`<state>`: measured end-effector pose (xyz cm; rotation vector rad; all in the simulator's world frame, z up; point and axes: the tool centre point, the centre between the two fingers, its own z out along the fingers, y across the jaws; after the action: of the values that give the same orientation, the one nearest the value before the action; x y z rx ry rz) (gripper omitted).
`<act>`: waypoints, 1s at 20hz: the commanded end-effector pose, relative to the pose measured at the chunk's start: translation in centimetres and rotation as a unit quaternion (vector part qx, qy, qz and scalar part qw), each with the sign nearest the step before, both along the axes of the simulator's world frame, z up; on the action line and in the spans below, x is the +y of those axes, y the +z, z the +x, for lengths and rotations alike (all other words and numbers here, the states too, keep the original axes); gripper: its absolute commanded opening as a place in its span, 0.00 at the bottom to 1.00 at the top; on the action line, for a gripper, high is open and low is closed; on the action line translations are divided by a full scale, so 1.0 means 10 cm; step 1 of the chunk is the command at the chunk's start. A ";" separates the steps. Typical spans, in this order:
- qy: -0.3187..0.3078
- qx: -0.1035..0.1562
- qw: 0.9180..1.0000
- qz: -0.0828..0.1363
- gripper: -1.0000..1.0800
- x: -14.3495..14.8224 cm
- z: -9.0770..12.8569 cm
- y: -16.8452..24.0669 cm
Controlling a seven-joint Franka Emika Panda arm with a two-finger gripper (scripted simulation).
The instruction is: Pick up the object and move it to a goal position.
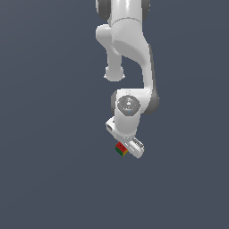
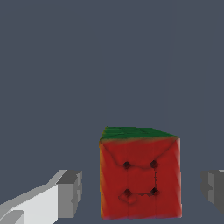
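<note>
Gripper [image 2: 141, 192] stands spread wide, holding nothing. Wrist view, left to right: one grey finger pad [image 2: 70, 193] on its white finger, then a gap of bare floor, then the cube [image 2: 140, 177], then another gap, then the second grey pad [image 2: 213, 191] at the frame edge. Neither pad touches the cube; daylight shows on both sides of it.

Cube sits between the fingers, about midway between the two pads. Red face with four dark dots turned toward the wrist camera, green face visible along the cube's top edge in that view. A thin yellowish edge shows along one side of the red face.

Exterior view: white arm [image 1: 129, 49] hangs down over a plain dark floor [image 1: 44, 179], hand [image 1: 129, 143] low and tilted. Cube [image 1: 121, 149] appears just beside the hand's lower end, toward the exterior view's left, red on top, green and yellow on its sides. Whether it rests on the floor cannot be told for certain; nothing grips it, so judged to be resting.

Progress, as judged: approach and alignment look done, fingers bracketing the cube. Left to do: close on it, lift, carry to the goal. No goal marker is visible in either view, so the remaining travel cannot be gauged.
</note>
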<state>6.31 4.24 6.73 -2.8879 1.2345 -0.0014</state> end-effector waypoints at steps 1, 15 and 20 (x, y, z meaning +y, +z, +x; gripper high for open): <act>-0.001 0.001 1.000 0.000 0.96 0.00 -0.01 -0.14; -0.001 0.001 1.000 0.000 0.00 0.00 0.00 -0.34; -0.001 0.001 1.000 0.000 0.00 0.00 0.00 -0.34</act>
<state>6.29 4.26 3.32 -2.8873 1.2385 0.0015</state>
